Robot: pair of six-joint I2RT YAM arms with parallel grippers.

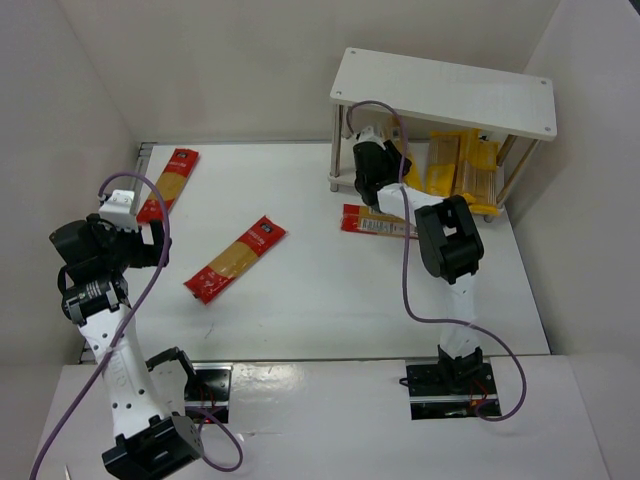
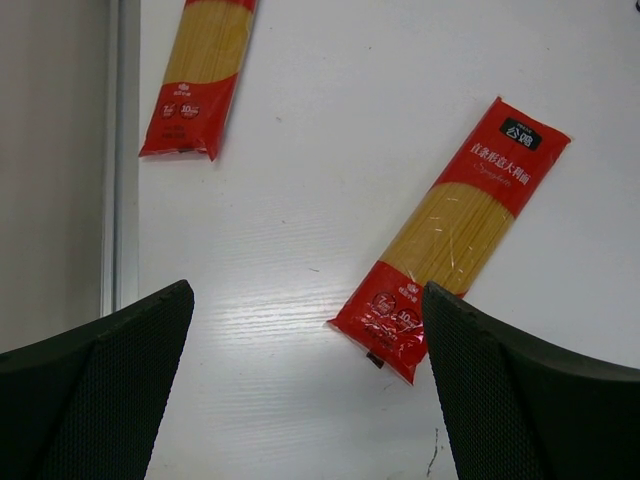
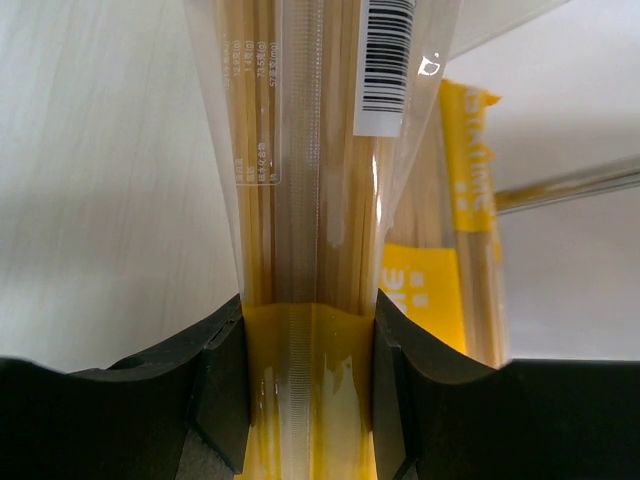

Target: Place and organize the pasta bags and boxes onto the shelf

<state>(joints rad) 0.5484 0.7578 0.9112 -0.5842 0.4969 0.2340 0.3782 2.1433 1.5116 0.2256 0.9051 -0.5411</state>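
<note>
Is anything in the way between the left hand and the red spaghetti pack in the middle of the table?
No, nothing that I can see. The left hand is open, and only bare table lies between it and the red-ended spaghetti pack. The other red pack lies off to the side, near the table's edge.

White two-tier shelf (image 1: 445,88) at the white table's (image 1: 320,300) far right.
Yellow flat spaghetti packs (image 1: 462,168) lie on its lower tier; a red-ended spaghetti pack (image 1: 372,222) before it, a second red-ended pack (image 1: 235,258) mid-table, a third red-ended pack (image 1: 170,182) far left.

Between the fingers of the black right gripper (image 3: 308,335), a clear yellow-ended plastic spaghetti bag (image 3: 300,150) is showing a black-and-white barcode.
</note>
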